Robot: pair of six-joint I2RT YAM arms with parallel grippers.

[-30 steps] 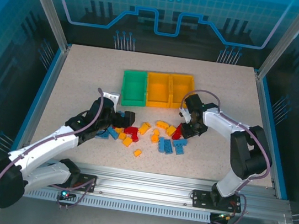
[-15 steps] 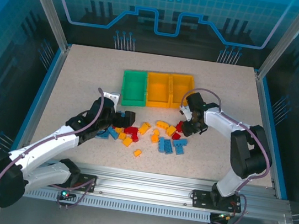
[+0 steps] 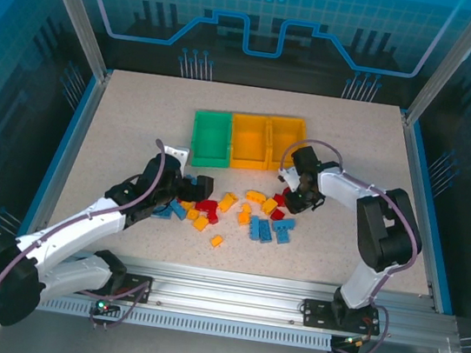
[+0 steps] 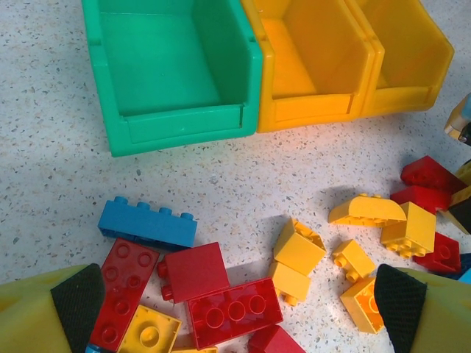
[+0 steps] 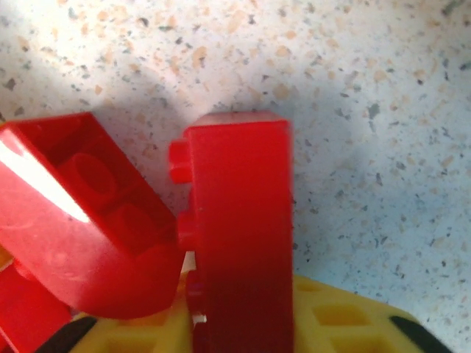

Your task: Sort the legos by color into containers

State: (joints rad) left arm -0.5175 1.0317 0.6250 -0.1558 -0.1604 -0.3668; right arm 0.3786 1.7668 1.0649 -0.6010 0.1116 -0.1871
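A high rear camera overlooks the table (image 3: 354,141); both wrist cameras look down closely at its legos (image 4: 234,312).

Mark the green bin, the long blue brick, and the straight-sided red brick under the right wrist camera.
green bin (image 4: 184,129), left wrist view, front wall
long blue brick (image 4: 147,223), left wrist view, its middle
straight-sided red brick (image 5: 239,220), right wrist view, flat face

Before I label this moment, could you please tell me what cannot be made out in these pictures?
Right wrist: whether the right gripper grips the upright red brick; the bottom edge cuts its jaws off.
Top external: which legos lie beneath the left gripper, hidden by it.
Left wrist: the containers' far walls, cut by the top edge.
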